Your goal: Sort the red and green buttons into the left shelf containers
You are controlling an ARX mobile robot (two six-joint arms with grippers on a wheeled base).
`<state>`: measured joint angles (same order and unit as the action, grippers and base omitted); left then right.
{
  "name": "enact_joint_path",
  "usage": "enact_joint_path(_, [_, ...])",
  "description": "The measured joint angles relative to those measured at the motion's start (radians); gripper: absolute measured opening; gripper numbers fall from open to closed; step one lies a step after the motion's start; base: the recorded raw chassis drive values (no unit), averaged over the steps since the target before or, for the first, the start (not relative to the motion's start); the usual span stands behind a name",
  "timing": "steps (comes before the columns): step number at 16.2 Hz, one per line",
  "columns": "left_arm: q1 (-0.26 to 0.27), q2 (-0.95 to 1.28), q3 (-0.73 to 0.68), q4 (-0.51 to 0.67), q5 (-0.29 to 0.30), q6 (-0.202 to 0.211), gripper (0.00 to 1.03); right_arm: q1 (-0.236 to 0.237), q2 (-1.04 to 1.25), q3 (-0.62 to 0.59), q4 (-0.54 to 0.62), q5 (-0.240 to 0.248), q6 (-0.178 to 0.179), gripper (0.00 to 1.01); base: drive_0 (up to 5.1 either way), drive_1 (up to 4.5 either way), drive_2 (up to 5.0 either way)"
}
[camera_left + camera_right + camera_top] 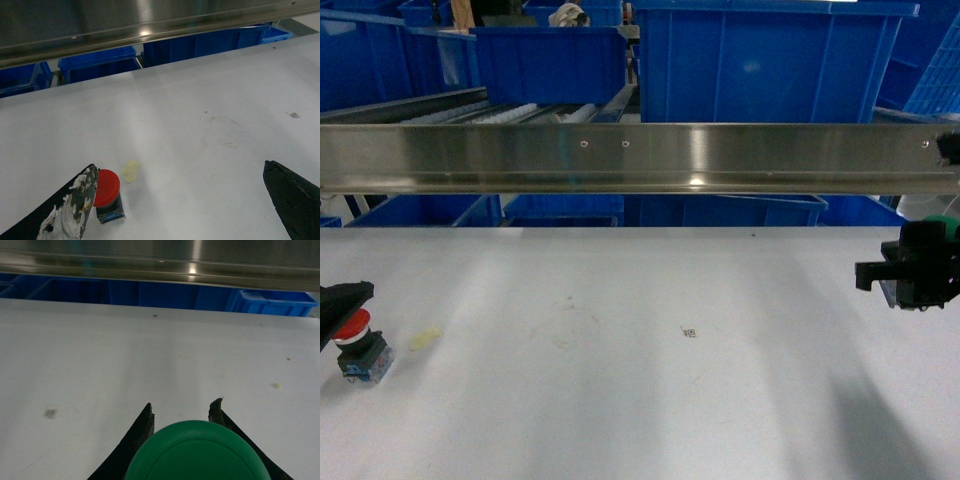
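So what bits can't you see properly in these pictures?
- Green button: right wrist view, bottom edge cuts it off; only the cap shows.
- Right gripper: head view, right edge cuts it, and the button is almost hidden behind it.
- Left gripper: head view shows only a dark tip beside the red button.
- Tiny dark mark on the table: too small to tell.

Red-capped button (353,323) on a dark block with bluish parts; green-capped button (197,452); black grippers, the left gripper (180,200) with a white-smeared finger; deep blue bins (770,60); white table (640,380); silver rail (640,155).
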<state>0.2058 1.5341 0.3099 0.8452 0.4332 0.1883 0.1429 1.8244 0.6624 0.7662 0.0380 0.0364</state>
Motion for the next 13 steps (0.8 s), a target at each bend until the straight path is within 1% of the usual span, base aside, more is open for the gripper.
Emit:
enact_joint_path(2, [0.0,0.0,0.0,0.0,0.0,0.0,0.98,0.033,-0.167,-0.057,-0.065,-0.031,0.003,0.28,0.0,0.0,0.0])
enact_joint_path(4, [0.0,0.0,0.0,0.0,0.0,0.0,0.98,0.076,-0.325,-0.081,-0.129,-0.054,0.018,0.28,0.0,0.0,0.0])
enact_joint_path(5, [0.0,0.0,0.0,0.0,0.0,0.0,0.98,0.082,-0.348,-0.082,-0.125,-0.062,0.021,0.28,0.0,0.0,0.0])
enact_joint_path(6, [0.005,0.009,0.0,0.026,0.005,0.005,0.98,0.086,-0.345,-0.082,-0.131,-0.063,0.024,0.28,0.0,0.0,0.0])
enact_joint_path(7, [0.03,0.065,0.008,0.097,-0.006,0.025,0.98,0.085,-0.333,-0.085,-0.138,-0.061,0.024,0.28,0.0,0.0,0.0])
enact_joint_path(8, [0.06,0.142,0.022,0.144,-0.031,0.05,0.98,0.085,-0.333,-0.088,-0.139,-0.061,0.024,0.28,0.0,0.0,0.0])
enact_joint_path(10, [0.1,0.28,0.05,0.24,-0.056,0.097,0.98,0.085,-0.333,-0.088,-0.137,-0.061,0.024,0.28,0.0,0.0,0.0])
enact_joint_path(12, [0.111,0.382,0.092,0.299,-0.085,0.135,0.98,0.086,-0.333,-0.088,-0.137,-0.061,0.024,0.28,0.0,0.0,0.0])
enact_joint_path(13, [0.114,0.439,0.117,0.229,-0.097,0.146,0.98,0.085,-0.333,-0.088,-0.137,-0.061,0.024,0.28,0.0,0.0,0.0])
